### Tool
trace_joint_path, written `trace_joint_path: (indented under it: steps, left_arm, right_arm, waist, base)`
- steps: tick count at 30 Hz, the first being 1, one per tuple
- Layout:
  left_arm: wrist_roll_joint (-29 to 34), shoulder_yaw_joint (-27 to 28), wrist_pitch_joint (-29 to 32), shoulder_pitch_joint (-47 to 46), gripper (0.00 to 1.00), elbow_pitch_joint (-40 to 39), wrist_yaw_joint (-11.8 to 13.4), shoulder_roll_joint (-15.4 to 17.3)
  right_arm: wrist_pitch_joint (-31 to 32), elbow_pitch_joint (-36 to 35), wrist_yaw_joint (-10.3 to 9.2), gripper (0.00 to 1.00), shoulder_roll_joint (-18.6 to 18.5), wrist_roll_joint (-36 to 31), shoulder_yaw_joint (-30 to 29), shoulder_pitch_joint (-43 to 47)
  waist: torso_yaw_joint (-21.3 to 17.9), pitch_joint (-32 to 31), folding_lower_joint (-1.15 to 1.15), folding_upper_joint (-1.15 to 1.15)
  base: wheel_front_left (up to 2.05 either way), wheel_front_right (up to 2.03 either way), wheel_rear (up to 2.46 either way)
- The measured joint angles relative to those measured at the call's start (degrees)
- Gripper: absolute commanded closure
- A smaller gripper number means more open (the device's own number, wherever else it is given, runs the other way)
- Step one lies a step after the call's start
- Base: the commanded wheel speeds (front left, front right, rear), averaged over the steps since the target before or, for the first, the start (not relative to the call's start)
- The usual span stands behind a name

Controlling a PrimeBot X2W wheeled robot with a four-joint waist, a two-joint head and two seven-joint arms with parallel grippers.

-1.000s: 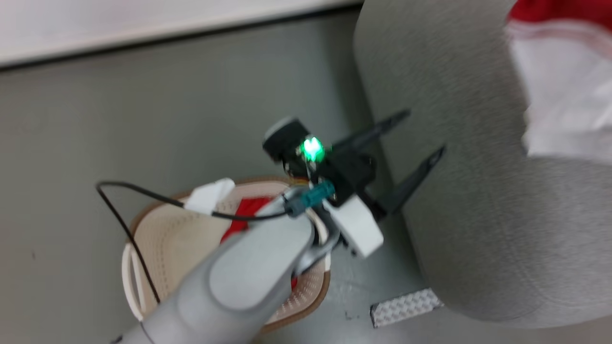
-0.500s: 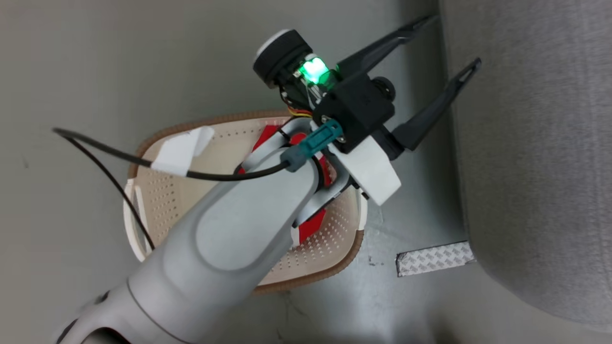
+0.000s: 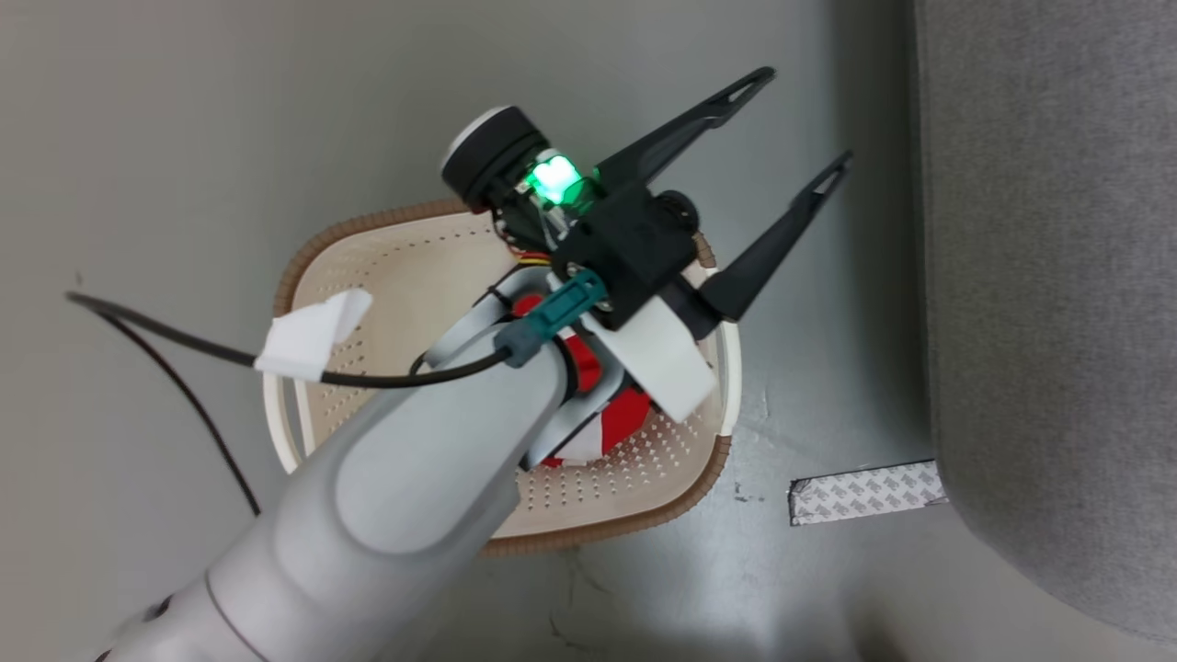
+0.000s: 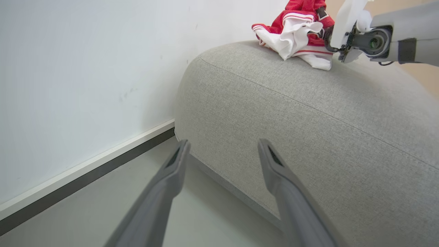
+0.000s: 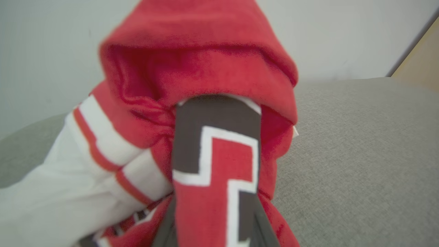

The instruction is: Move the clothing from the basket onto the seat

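Head view has the left gripper [image 3: 802, 120] spread wide and empty, its fingers reaching beyond the rim of the laundry basket [image 3: 386, 267] toward the grey sofa seat [image 3: 1057, 276]. The red garment [image 3: 633, 411] left in the basket lies behind those fingertips and below the wrist, so the claw would probably have to draw back and tip down. The wrist hides most of the garment, a crumpled heap with no readable long axis. The left arm is much the nearer. The right gripper [image 4: 324, 34] is buried in the red jersey [image 4: 295, 34] on the seat, its grip unreadable.
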Motion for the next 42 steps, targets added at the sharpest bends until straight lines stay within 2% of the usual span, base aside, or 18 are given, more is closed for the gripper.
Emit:
trace_joint_path:
  steps: [8,14,18,30,35,42]
  left_arm:
    - [-1.40,1.52,0.43,2.80,0.00,-0.38,1.77,2.75]
    - [-3.53,2.94,-0.63,7.02,0.00,0.08,3.19,4.32]
    - [-4.98,4.68,-2.76,10.56,0.00,0.86,5.32,5.27]
    - [-10.32,9.24,-7.00,27.24,0.00,4.19,10.28,6.72]
    - [-11.87,12.10,-7.39,34.57,0.00,5.28,12.29,6.73]
    - [-11.88,18.67,-7.48,44.19,0.00,3.41,13.77,5.53]
  right_arm:
    - [-2.98,0.77,0.00,0.00,2.93,-1.43,1.03,1.09]
    - [-5.55,-2.45,0.01,0.00,4.68,-0.51,5.92,10.79]
    - [-6.87,-6.80,0.01,0.00,4.05,-1.86,7.42,17.83]
    - [-7.19,-29.86,0.01,0.00,9.44,-6.17,4.87,44.08]
    - [-7.19,-35.74,0.01,0.00,12.58,-6.68,4.74,53.86]
    - [-7.19,-39.76,0.01,0.00,16.28,-6.77,6.71,65.00]
  waist:
    - [-1.96,-2.91,-0.01,0.00]
    - [-3.47,-7.05,-0.01,0.00]
    - [-4.20,-10.99,-0.02,0.00]
    - [-4.69,-25.97,-0.03,0.00]
    - [-3.35,-32.79,-0.03,0.00]
    - [-0.23,-40.98,-0.03,0.00]
  base:
    - [0.00,0.00,0.00]
    - [0.00,0.00,0.00]
    - [0.00,0.00,0.00]
    - [0.00,0.00,0.00]
    - [0.00,0.00,0.00]
    - [0.00,0.00,0.00]
